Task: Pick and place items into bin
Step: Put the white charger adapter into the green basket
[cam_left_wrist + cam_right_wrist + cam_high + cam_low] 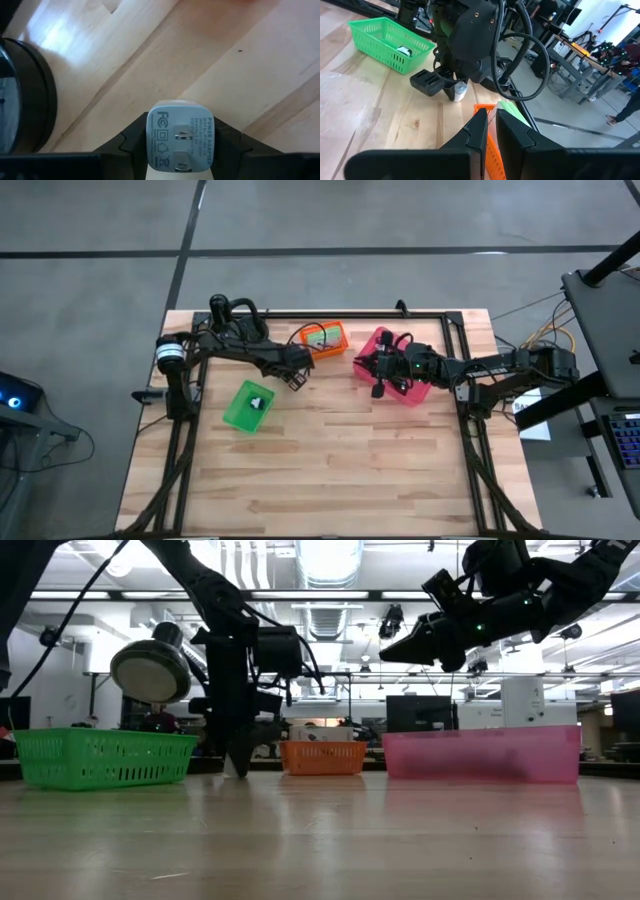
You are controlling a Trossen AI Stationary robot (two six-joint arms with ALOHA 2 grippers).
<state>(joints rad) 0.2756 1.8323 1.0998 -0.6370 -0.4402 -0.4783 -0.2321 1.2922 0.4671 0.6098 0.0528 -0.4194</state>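
Note:
A small white power adapter [180,142] with two metal prongs sits in my left gripper [296,377], which points down at the bare wood between the green basket [235,412] and the orange bin [335,348]. The right wrist view shows the same adapter [460,91] low over the table. A black-and-white item [404,50] lies in the green basket, and a green packet [512,112] lies in the orange bin. My right gripper [380,385] hangs shut and empty above the pink bin [412,392]. Cables run along both arms. My left gripper pinches the white adapter by two opposite side walls [150,145], one dark finger [131,145] on each side. The fingers come from above, pointing down. The pronged face [181,135] is turned up toward the wrist. Whether its lower end touches the table, I cannot tell.
Three bins stand in the far half of the table: green on the left [100,760], orange in the middle [322,757], pink on the right [480,755]. A black frame [450,320] runs along the table's edges. The near half is bare wood [330,470].

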